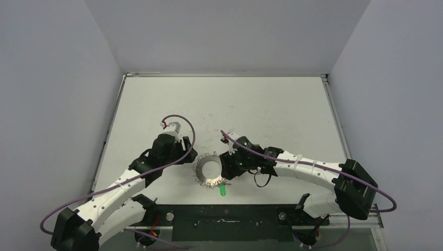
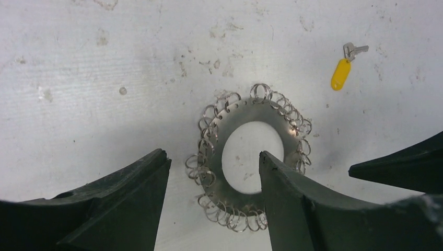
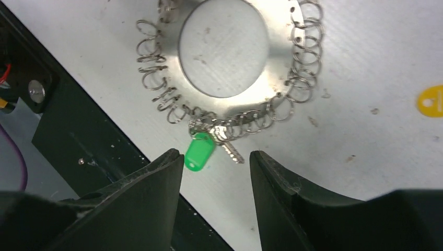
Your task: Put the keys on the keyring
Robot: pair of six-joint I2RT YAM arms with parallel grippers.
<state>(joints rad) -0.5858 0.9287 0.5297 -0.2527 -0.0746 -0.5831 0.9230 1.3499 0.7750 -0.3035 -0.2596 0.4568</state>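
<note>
- Top external view: the keyring point(image 1: 210, 181) lies flat on the white surface point(image 1: 261, 104), near its 6 o'clock edge and between the two arms.
- The left claw point(image 1: 188, 157) sits at the keyring's 9 o'clock and the right claw point(image 1: 228, 168) at its 3 o'clock, both close against it.
- The green key point(image 1: 223, 190) sticks out from the keyring's rim at about 5 o'clock.
- Left wrist view: the left claw's jaws stand wide and grip nothing. One finger covers part of the disc's rim.
- The yellow key point(image 2: 340, 73) lies alone on the surface at 2 o'clock from the keyring, well apart from it.
- Right wrist view: the right claw's jaws are parted and empty.
- The green key lies just beyond that gap, its top end in among the wire loops point(image 3: 156, 68) at the keyring's 6 o'clock.
- The yellow key's head shows at the 3 o'clock edge of this view.
</note>
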